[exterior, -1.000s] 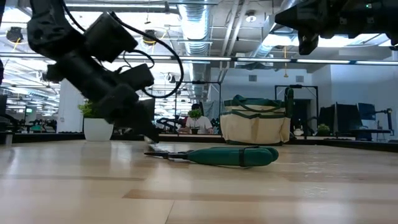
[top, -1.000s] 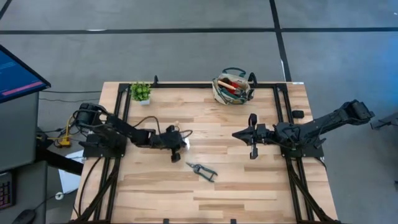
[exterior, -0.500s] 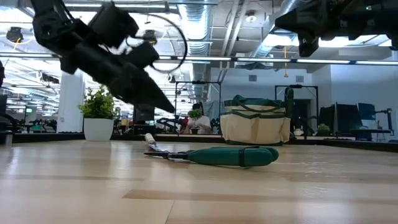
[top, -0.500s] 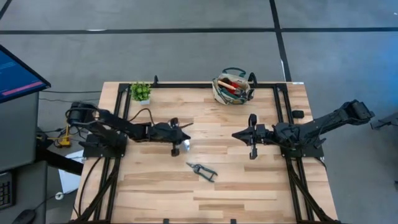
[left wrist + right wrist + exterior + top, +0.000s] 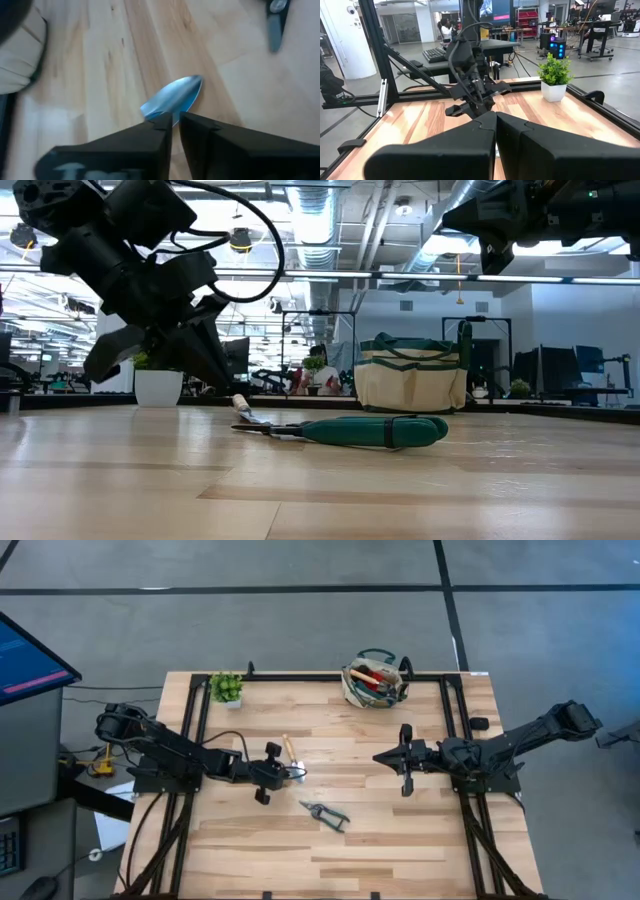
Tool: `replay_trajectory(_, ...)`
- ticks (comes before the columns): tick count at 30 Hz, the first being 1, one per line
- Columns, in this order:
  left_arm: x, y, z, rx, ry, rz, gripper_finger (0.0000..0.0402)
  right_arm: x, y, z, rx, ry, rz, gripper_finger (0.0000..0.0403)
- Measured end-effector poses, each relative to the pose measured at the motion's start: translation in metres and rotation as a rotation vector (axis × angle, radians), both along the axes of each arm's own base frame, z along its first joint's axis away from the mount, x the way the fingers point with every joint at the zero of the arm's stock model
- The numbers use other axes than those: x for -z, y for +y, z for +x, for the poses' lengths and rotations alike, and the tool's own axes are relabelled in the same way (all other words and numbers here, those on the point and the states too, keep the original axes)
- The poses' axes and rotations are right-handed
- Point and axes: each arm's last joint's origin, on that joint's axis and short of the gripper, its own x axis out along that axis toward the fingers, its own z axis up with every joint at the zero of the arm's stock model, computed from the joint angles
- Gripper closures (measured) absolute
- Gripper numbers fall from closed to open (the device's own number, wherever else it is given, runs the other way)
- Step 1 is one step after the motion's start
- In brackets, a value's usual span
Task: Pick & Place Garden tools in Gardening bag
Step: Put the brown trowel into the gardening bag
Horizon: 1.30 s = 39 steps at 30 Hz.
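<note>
Left wrist view is where the trowel (image 5: 175,98) gets half hidden: only its shiny rounded metal blade is seen, the handle being covered by the left gripper (image 5: 175,121), whose dark fingers are nearly closed with a thin slit between them, poised right over the blade; whether anything is gripped can't be told. From above, the trowel's wooden handle (image 5: 289,748) is seen lying flat mid-table. Green-handled pruners (image 5: 325,812) are laid nearby. The beige, green-trimmed gardening bag (image 5: 376,680) is parked at the far edge, red stuff inside. The right gripper (image 5: 406,772) is held closed, empty, mid-right.
</note>
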Motion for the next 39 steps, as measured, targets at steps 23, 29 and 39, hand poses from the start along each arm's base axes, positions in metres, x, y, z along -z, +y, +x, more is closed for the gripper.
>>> replay_trajectory(23, 0.028, -0.004, 0.007, 0.034, 0.087, 0.224, 0.0241, 0.0, 0.0, 0.0, 0.001, 0.0, 0.0, 0.0403)
replay_trajectory(29, 0.028, 0.007, 0.01, 0.023, 0.085, 0.191, 0.0256, 0.0, 0.0, 0.0, 0.001, -0.003, 0.001, 0.0403)
replay_trajectory(39, 0.027, 0.025, 0.014, 0.027, 0.077, 0.111, 0.027, 0.0, 0.0, 0.0, 0.001, -0.004, 0.001, 0.0403)
